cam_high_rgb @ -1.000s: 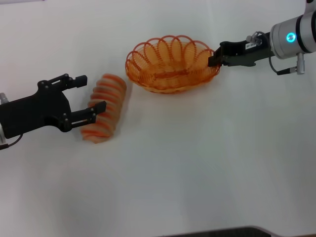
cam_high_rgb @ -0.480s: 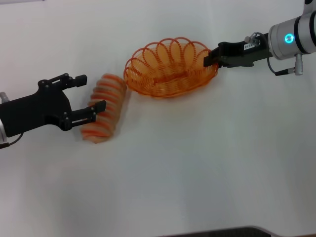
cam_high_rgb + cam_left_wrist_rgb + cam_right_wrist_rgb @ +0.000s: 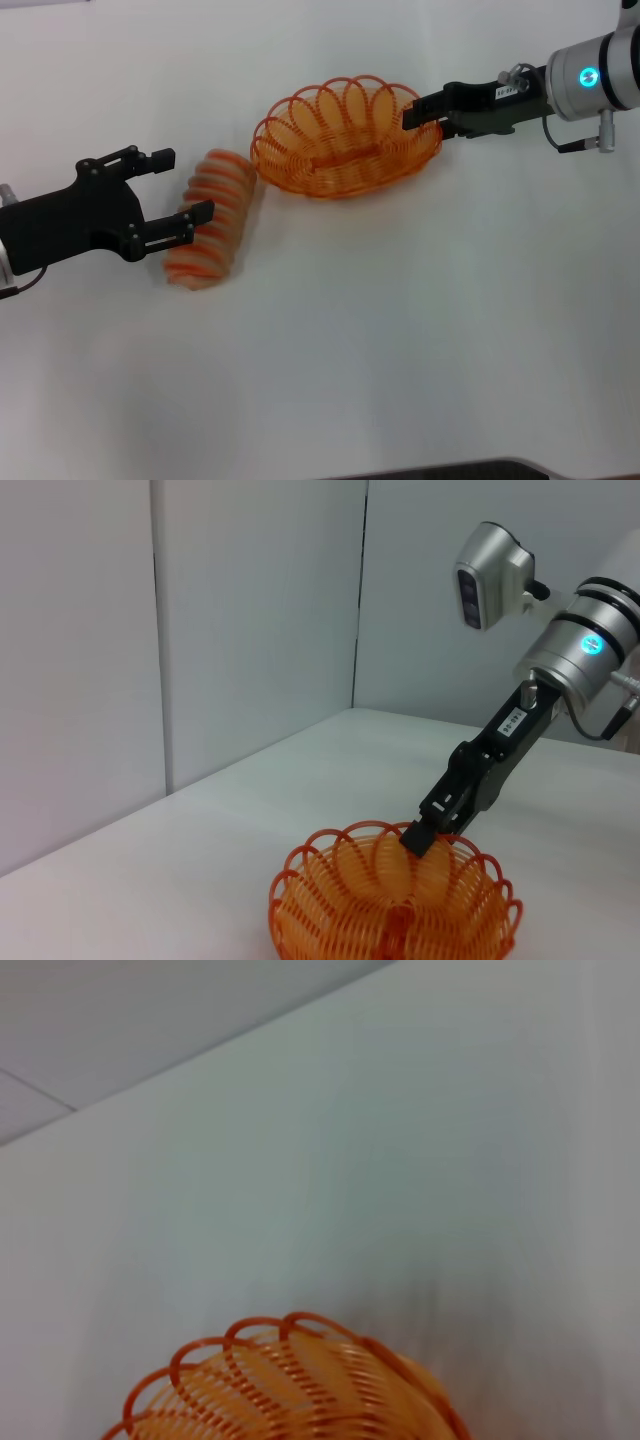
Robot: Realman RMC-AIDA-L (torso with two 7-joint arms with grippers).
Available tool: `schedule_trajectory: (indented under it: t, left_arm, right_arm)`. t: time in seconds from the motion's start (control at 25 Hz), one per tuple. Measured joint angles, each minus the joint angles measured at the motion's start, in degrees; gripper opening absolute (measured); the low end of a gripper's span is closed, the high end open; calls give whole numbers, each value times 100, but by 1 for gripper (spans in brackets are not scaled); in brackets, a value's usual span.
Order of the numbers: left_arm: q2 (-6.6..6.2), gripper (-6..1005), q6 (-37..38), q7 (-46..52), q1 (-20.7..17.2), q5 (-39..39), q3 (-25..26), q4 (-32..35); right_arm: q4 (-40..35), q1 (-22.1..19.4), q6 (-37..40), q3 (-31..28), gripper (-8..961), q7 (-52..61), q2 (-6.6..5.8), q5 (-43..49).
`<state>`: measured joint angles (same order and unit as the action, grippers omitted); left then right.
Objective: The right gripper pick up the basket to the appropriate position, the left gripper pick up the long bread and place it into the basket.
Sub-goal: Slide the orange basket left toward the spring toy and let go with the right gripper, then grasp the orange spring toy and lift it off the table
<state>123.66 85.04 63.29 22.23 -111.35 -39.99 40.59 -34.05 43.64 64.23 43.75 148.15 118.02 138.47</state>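
Black and angular, the right pincer (image 3: 412, 112) is opening at the scalloped rim at the right end of the basket (image 3: 345, 138), its short wrist running back to a silver arm joint (image 3: 592, 75) with a lit blue ring. From the left wrist view the same pincer (image 3: 417, 837) reaches open to the far rim of the basket (image 3: 392, 900) from above and behind. The orange wire basket lies with its long axis running left to right across the white table (image 3: 400, 330), tipped slightly so the right end sits higher in the head view; whether it is lifted clear of the table I cannot tell.

At the left, the left pincer (image 3: 182, 188) is spread wide, one finger above the long bread (image 3: 209, 218) and one lying across its middle, not closed on it. The bread lies flat on the table, long axis slanting from its lower-left end up toward the basket, its upper end just beside the basket's left rim.
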Motion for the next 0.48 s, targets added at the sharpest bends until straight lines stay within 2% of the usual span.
schedule_trajectory:
  t: [0.2,0.48]
  left_arm:
    - [0,797,-19,7,1,0,73,-47]
    - [22,797,-154,29,54,40,300,-247]
  right_arm:
    - [-36,-130,70,0,595,-72,-50,-256]
    - [-770,-606,251,-8,636,-244,-7,-689]
